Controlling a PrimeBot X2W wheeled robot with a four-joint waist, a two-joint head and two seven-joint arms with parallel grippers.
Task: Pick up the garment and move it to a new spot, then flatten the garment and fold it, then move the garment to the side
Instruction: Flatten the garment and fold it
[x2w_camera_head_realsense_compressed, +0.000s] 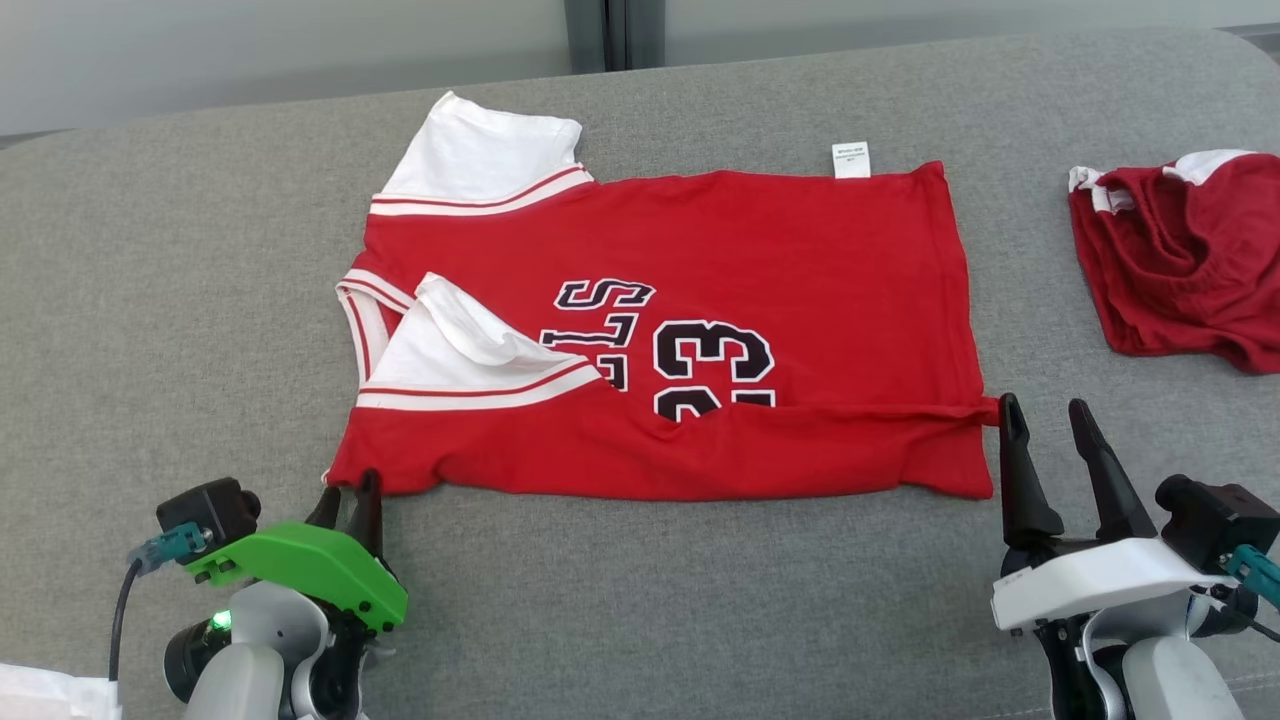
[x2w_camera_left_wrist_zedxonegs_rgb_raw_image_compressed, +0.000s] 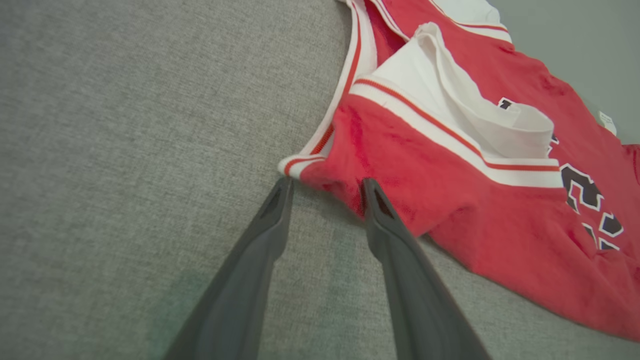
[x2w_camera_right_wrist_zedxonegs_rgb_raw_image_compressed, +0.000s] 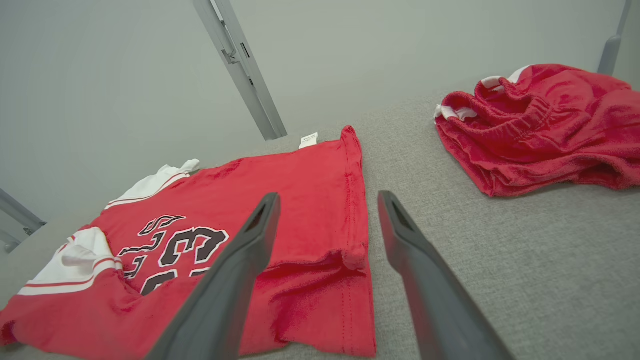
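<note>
Grey fabric-covered desk (x2w_camera_head_realsense_compressed: 640, 600). The garment (x2w_camera_head_realsense_compressed: 760, 230) lies spread across its middle, collar toward our left and hem toward our right. Its near long edge is folded up over the lower part of the black print. One white sleeve (x2w_camera_head_realsense_compressed: 480, 150) lies flat at the far left; the other sleeve (x2w_camera_head_realsense_compressed: 470, 350) is turned in onto the chest. The small white tag (x2w_camera_head_realsense_compressed: 851, 160) sticks out at the far edge.

The left gripper (x2w_camera_head_realsense_compressed: 350, 495) sits at the near shoulder corner. It is released, fingers (x2w_camera_left_wrist_zedxonegs_rgb_raw_image_compressed: 385, 225) apart, with the corner lying between the tips and one tip touching the cloth.

The right gripper (x2w_camera_head_realsense_compressed: 1045, 415) sits at the near hem corner. It is released, fingers spread wide, and the inner tip is just beside the folded hem.

A darker red garment (x2w_camera_head_realsense_compressed: 1190, 270) lies bunched at the desk's right, apart from the shirt.
</note>
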